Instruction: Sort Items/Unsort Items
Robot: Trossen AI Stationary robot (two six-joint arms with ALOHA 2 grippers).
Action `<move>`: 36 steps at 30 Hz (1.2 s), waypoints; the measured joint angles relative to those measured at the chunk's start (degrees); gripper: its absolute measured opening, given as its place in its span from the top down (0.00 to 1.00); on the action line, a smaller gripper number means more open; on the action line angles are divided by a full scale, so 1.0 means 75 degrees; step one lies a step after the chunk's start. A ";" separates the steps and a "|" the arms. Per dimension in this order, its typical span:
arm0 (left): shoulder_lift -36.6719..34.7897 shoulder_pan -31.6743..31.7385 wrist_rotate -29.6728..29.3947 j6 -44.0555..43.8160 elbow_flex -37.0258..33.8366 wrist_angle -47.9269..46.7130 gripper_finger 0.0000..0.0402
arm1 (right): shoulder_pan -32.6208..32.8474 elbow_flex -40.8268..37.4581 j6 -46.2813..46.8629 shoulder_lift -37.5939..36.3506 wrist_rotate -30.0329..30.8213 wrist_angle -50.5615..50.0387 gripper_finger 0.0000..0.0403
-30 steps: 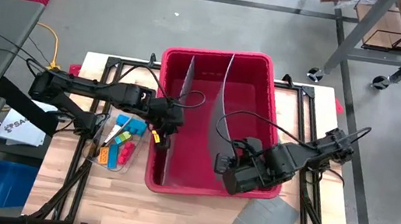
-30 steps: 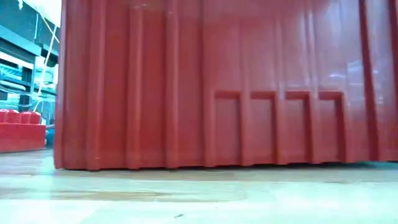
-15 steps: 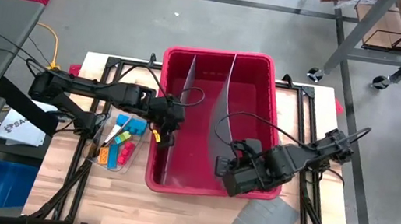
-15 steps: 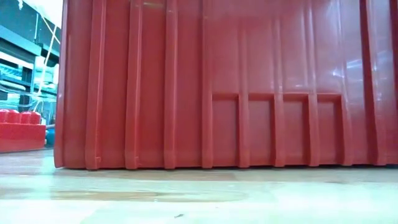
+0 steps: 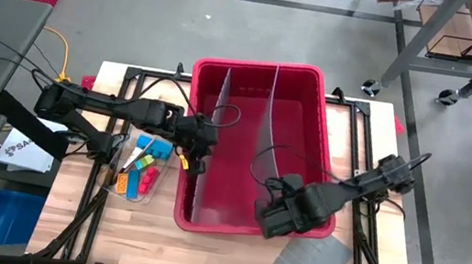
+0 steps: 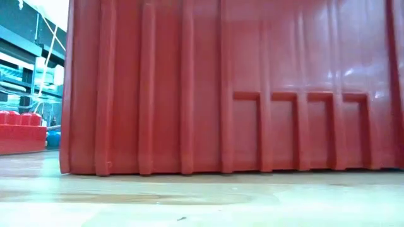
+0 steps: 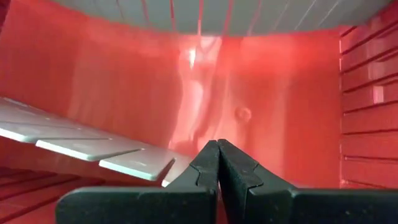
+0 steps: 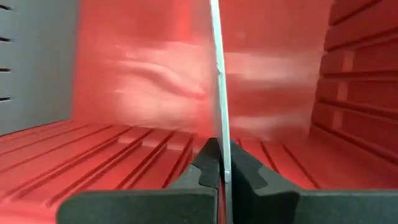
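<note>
1. At the table's centre we see a large red plastic bin point(image 5: 303, 86) with two thin grey divider panels point(image 5: 222, 102) standing inside it.
2. At nine o'clock of the bin, just beside its wall, the small coloured blocky items point(image 5: 143, 170) — blue, red, orange, yellow and green — lie in a clear shallow tray point(image 5: 112, 187) on the light wooden table point(image 5: 139, 229).
3. The left gripper point(image 7: 217, 152) hangs inside the bin's nine-o'clock compartment, its fingers pressed together on nothing.
4. The right gripper point(image 8: 221, 162) sits at the bin's five-o'clock corner — its jaws pinch the edge of the grey divider panel point(image 8: 219, 81) on that side.
</note>
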 joint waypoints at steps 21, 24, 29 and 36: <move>0.0009 0.0001 0.0013 -0.0003 0.0000 0.0007 1.00 | 0.0008 0.0047 -0.0335 -0.0008 -0.0978 0.0214 1.00; 0.0009 0.0003 0.0006 0.0000 0.0000 0.0010 1.00 | 0.0014 0.0047 0.0102 -0.0008 -0.1063 0.0169 1.00; 0.0009 0.0009 -0.0008 0.0000 0.0000 0.0011 1.00 | -0.0007 0.0058 0.0764 -0.0008 -0.1201 0.0289 1.00; 0.0011 0.0009 -0.0009 0.0003 -0.0003 0.0023 1.00 | 0.0014 0.0058 0.1020 -0.0006 -0.1177 0.0536 1.00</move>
